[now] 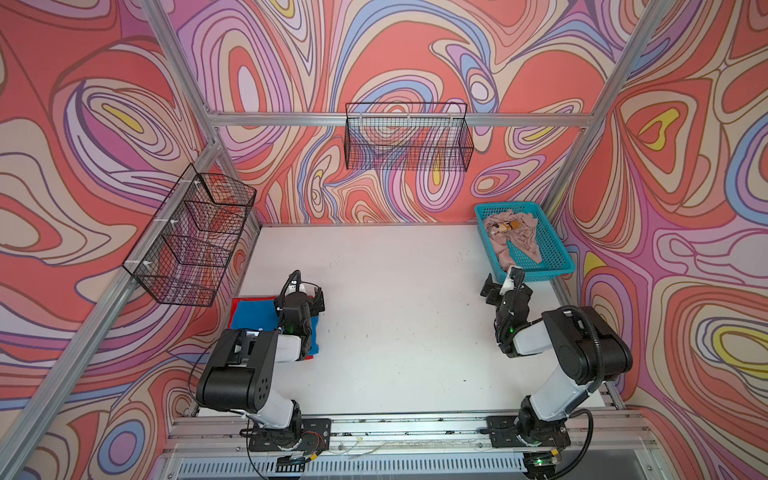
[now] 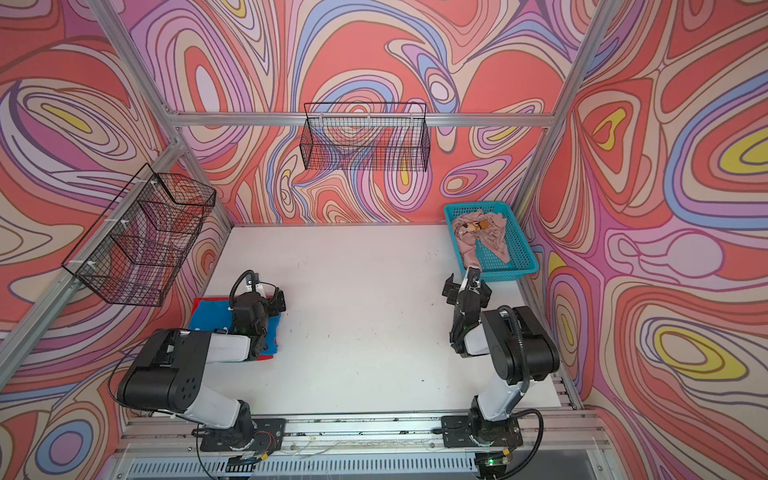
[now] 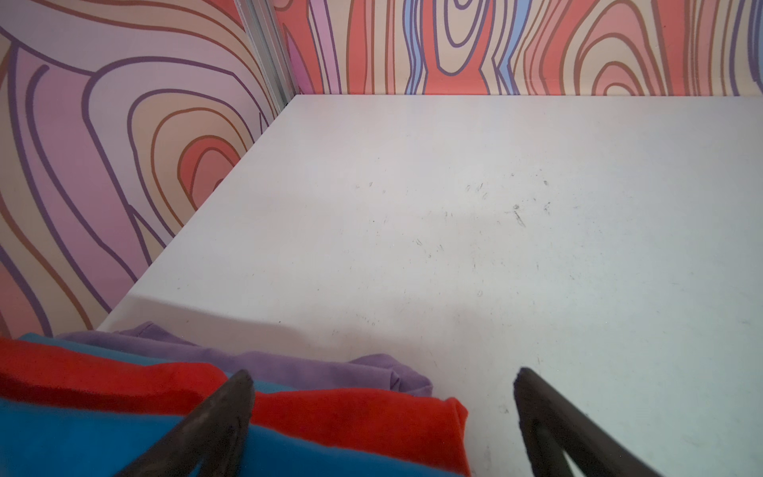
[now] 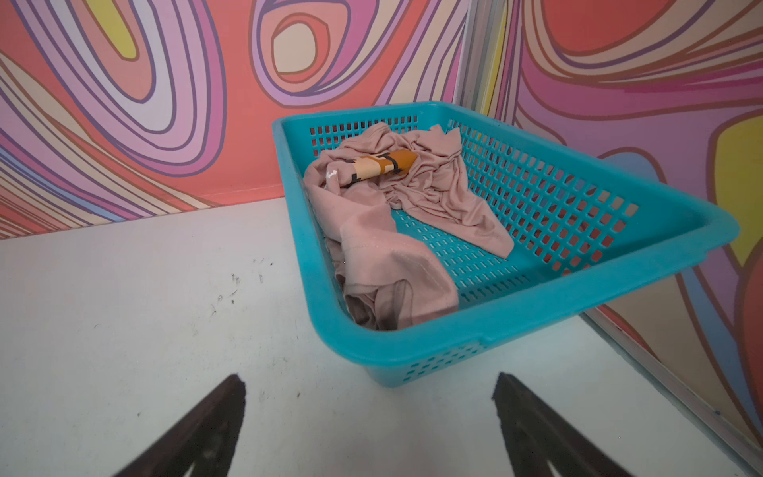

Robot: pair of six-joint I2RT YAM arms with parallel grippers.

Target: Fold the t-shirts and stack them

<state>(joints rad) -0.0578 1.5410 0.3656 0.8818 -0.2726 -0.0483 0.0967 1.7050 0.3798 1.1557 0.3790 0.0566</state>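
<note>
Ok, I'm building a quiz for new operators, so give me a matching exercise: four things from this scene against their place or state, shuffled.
1. blue t-shirt
2. red t-shirt
3. beige-pink t-shirt
4. right claw

A. crumpled in the turquoise basket
B. open, holding nothing
C. folded, uppermost layer
D. folded, edge peeking from under another shirt

Pairs: 1-C, 2-D, 3-A, 4-B

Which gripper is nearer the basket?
Right. The right gripper hangs open just short of the basket, at its near rim; the left gripper is across the table, over the edge of the folded shirts.
</note>
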